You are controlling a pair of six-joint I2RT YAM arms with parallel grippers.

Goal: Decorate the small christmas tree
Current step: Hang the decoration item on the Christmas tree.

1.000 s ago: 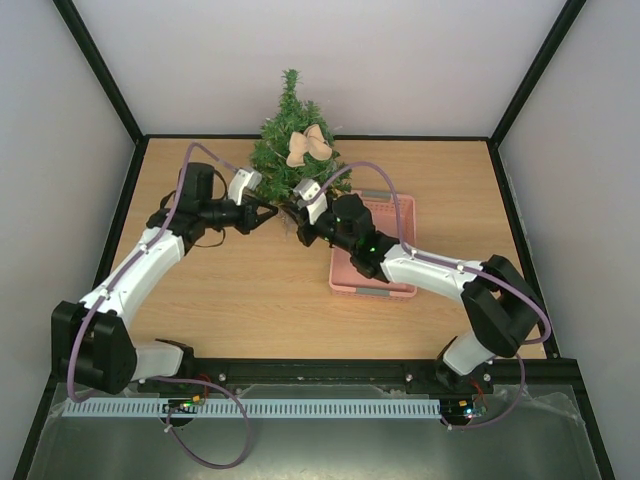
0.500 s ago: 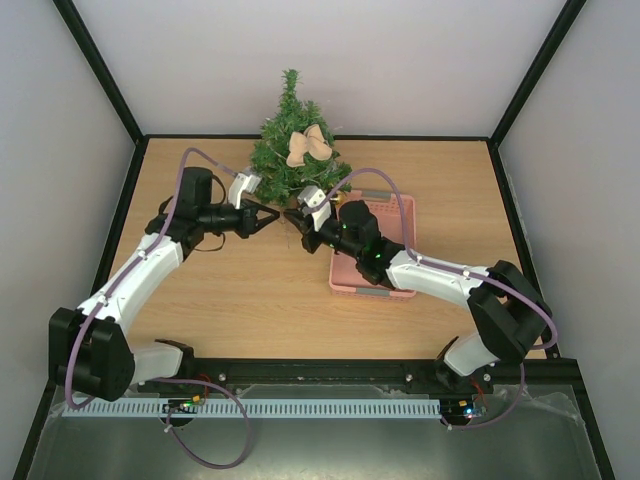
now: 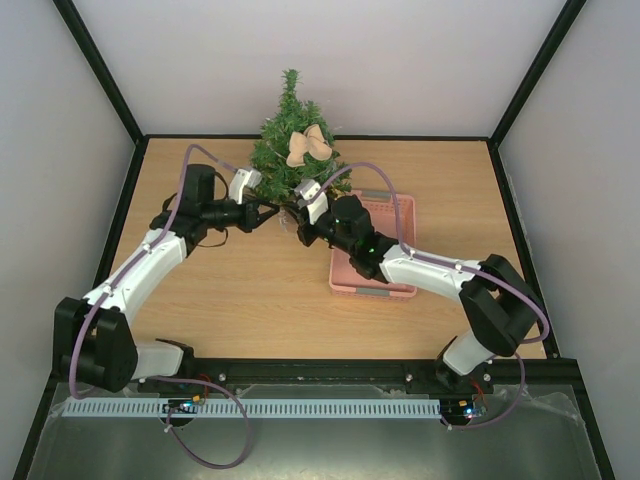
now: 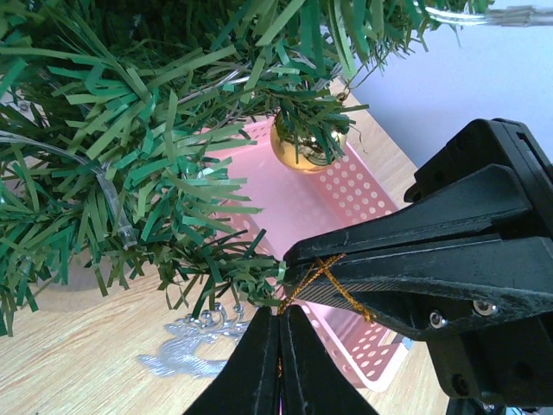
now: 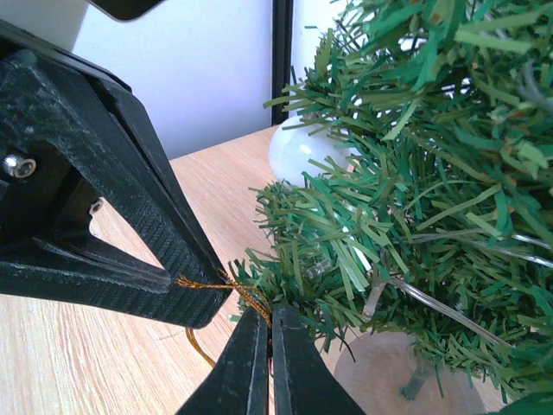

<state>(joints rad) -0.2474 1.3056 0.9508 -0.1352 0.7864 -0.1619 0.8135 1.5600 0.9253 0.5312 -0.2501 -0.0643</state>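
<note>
The small christmas tree [image 3: 290, 140] stands at the back of the table with a beige bow [image 3: 308, 147] on it. My left gripper [image 3: 271, 212] and right gripper [image 3: 291, 216] meet tip to tip at its lower branches. Both are shut on a gold thread [image 4: 321, 272] that runs from the left gripper [image 4: 281, 313] across the right one's fingers [image 4: 415, 259]. In the right wrist view the thread [image 5: 216, 284] stretches from the left fingers [image 5: 130, 259] to my right gripper [image 5: 268, 316], against a branch tip [image 5: 302, 277]. A silver reindeer ornament [image 4: 186, 350] shows below the thread. A gold ball [image 4: 302, 147] hangs on a branch.
A pink plastic basket [image 3: 375, 275] sits right of the tree, under the right arm. The tree's round clear base [image 5: 406, 380] rests on the wooden table. Grey walls close in the table at the back and sides.
Half a second ago both grippers were slightly nearer the front; they have moved back up against the tree's lower branches, still pinching the thread.
</note>
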